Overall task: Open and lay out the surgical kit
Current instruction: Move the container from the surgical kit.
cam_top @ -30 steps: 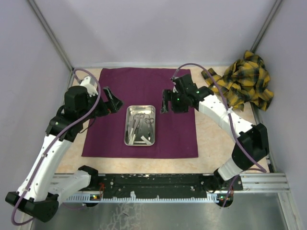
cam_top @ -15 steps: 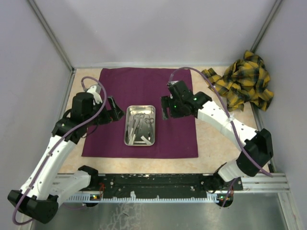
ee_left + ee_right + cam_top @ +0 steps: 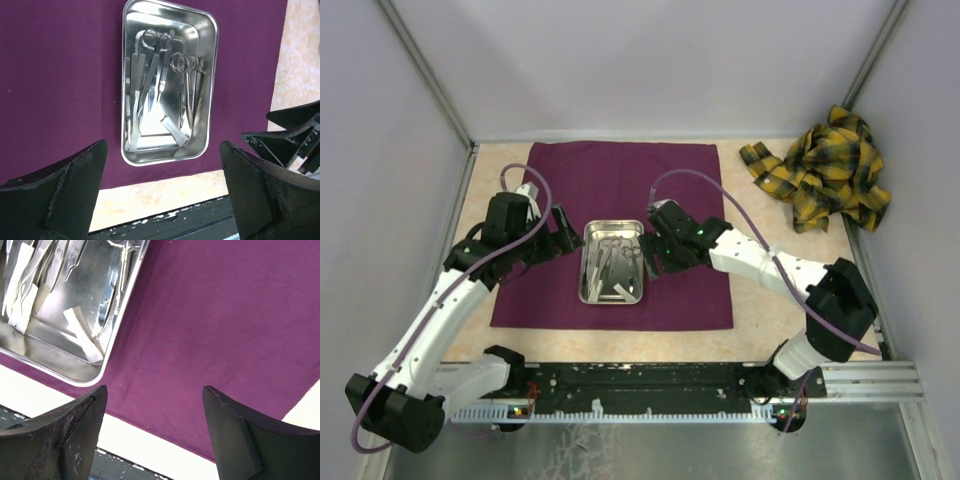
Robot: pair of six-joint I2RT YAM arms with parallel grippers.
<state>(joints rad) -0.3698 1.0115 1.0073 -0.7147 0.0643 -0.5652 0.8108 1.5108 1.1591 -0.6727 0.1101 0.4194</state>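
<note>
So, the opening half looked done: the purple cloth (image 3: pixel 620 175) lay spread flat on the counter (image 3: pixel 760 320), with the steel tray (image 3: pixel 612 224) sitting roughly in its middle. The laying-out part hadn't started as far as I could tell, since the scissors (image 3: pixel 187 82), forceps (image 3: pixel 131 100) and little white pieces (image 3: pixel 82 335) were all piled inside the tray. Both hands were wide open and holding nothing, the left hand (image 3: pixel 567 234) just beside the tray's left edge and the right hand (image 3: pixel 655 256) just beside its right.

No readable text, label, brand, number or sign in any view
</note>
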